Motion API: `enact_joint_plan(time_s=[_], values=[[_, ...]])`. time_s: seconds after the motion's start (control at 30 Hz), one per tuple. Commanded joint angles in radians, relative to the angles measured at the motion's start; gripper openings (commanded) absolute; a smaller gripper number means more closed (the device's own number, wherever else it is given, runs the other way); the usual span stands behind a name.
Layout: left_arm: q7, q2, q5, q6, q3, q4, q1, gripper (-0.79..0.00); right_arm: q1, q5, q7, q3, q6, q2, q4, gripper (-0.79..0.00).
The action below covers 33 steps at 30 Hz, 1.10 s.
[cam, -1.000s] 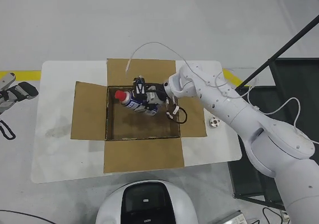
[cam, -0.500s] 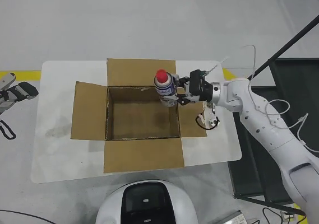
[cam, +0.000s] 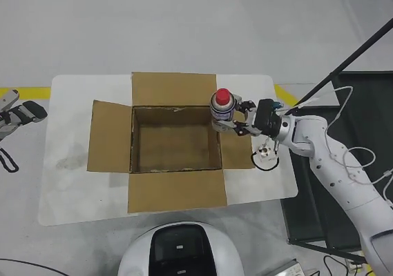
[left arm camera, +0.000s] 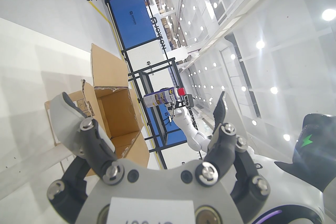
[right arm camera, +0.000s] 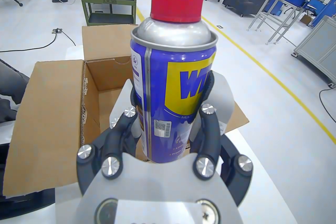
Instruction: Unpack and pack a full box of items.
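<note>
A blue spray can (cam: 222, 108) with a red cap stands upright in my right gripper (cam: 229, 119), which is shut on its body above the right flap of the open cardboard box (cam: 110, 136). The right wrist view has the can (right arm camera: 170, 83) close up between the fingers (right arm camera: 221, 97), with the box (right arm camera: 52, 109) behind it. My left gripper (cam: 13, 110) hangs open off the table's left side, holding nothing. From the left wrist view, the fingers (left arm camera: 65, 109) frame the box (left arm camera: 115, 109) and the can (left arm camera: 162, 97) far off.
The white table (cam: 72, 172) carries the box at its middle. A small round white object (cam: 265, 148) lies on the table near the right edge, under my right arm. A dark metal rack (cam: 369, 117) stands just right of the table.
My right gripper has lifted the spray can out of the box and carried it right, turning it from lying tilted to upright over the right flap. The left arm has not moved.
</note>
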Motion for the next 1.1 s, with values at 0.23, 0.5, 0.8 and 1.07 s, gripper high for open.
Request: enact_joint_plan(time_s=[0.23,0.5,0.8,1.07], values=[[0.0,0.0,0.0,0.0,0.0,0.0,0.0,0.0,0.0,0.0,0.0,0.0,0.0,0.0,0.0,-0.785],[0.0,0.0,0.0,0.0,0.0,0.0,0.0,0.0,-0.08,0.051,-0.132,0.073,0.044,0.006,0.02,-0.785],[0.0,0.0,0.0,0.0,0.0,0.0,0.0,0.0,-0.396,-0.086,-0.554,0.238,0.274,0.031,0.067,-0.785],[0.0,0.0,0.0,0.0,0.0,0.0,0.0,0.0,-0.535,-0.047,-0.652,0.29,0.338,0.029,0.118,-0.785]])
